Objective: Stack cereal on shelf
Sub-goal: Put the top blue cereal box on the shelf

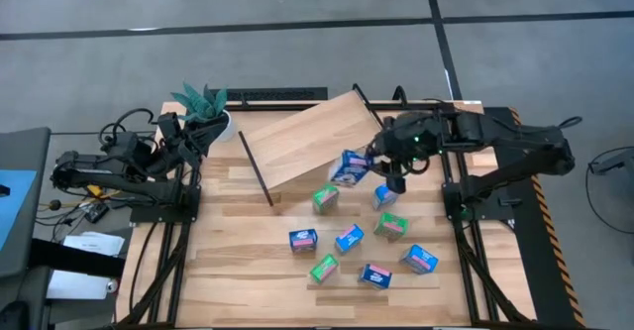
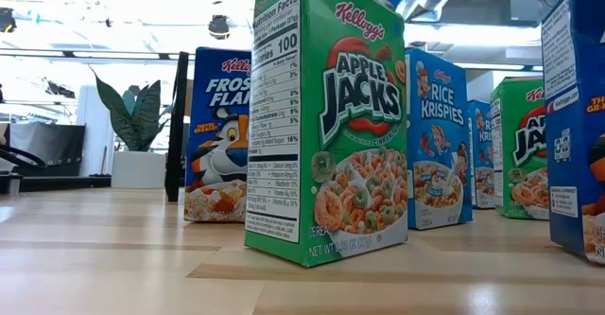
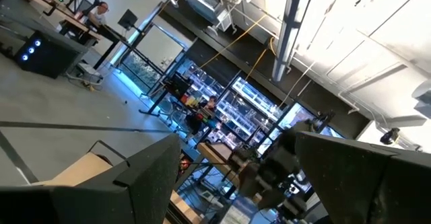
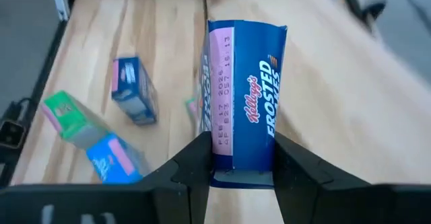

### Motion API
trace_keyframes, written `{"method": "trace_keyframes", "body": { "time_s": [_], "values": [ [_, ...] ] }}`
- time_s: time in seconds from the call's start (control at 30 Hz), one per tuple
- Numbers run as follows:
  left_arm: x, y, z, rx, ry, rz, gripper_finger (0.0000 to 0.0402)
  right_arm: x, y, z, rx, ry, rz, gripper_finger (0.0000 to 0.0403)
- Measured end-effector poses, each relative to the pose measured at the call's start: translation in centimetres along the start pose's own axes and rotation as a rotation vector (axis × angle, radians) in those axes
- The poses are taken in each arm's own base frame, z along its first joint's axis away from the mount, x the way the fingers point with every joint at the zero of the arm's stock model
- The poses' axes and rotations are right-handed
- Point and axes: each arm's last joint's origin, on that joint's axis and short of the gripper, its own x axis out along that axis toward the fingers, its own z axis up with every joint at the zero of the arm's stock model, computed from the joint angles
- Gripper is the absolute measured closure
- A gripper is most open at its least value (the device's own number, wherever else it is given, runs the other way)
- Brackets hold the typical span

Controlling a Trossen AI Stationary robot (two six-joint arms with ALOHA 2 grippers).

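Wooden tabletop (image 1: pixel 238 261) carried the tilted shelf (image 1: pixel 302 137), where the right end effector (image 4: pixel 239 158) gripped a blue Frosted Flakes box (image 4: pixel 246 89) over the shelf's lower edge. Eight boxes (image 1: pixel 349 238) stood near the shelf; the left end effector (image 3: pixel 229 183) waited partly open beside a plant (image 1: pixel 203 107).

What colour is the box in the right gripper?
Dark blue Frosted Flakes box, with a pink panel; clearest in the right wrist view.

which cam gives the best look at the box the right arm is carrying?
Right wrist view: the blue Frosted Flakes box fills the centre, clamped between the right hand's fingers, label readable. High view shows it small, by the shelf's lower edge. Low view may catch a corner at the top; left wrist view shows part of it at the bottom edge.
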Motion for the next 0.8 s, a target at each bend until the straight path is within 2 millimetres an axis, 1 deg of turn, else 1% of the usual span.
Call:
{"method": "trace_keyframes", "body": {
  "time_s": [0.1,0.17,0.3,0.47,0.6,0.8],
  "values": [
    [0.0,0.0,0.0,0.000,0.000,0.000,0.0119,0.4,-0.4,2.0,-0.063,-0.040,-0.013,0.0247],
    [0.0,0.0,0.0,0.001,0.002,0.001,0.0119,1.3,-0.8,3.0,-0.126,-0.031,-0.023,0.0245],
    [0.0,0.0,0.0,0.002,0.002,0.001,0.0119,3.7,-1.2,5.1,-0.261,-0.024,-0.015,0.0244],
    [0.0,0.0,0.0,0.003,0.003,0.002,0.0119,6.9,-1.9,7.3,-0.384,-0.019,0.016,0.0244],
    [0.0,0.0,0.0,0.003,0.004,0.002,0.0119,9.5,-2.3,8.5,-0.472,0.015,0.033,0.0244],
    [0.0,0.0,-0.1,0.005,0.005,0.003,0.0119,12.4,-2.5,9.3,-0.597,0.081,0.059,0.0244]
  ]
}}
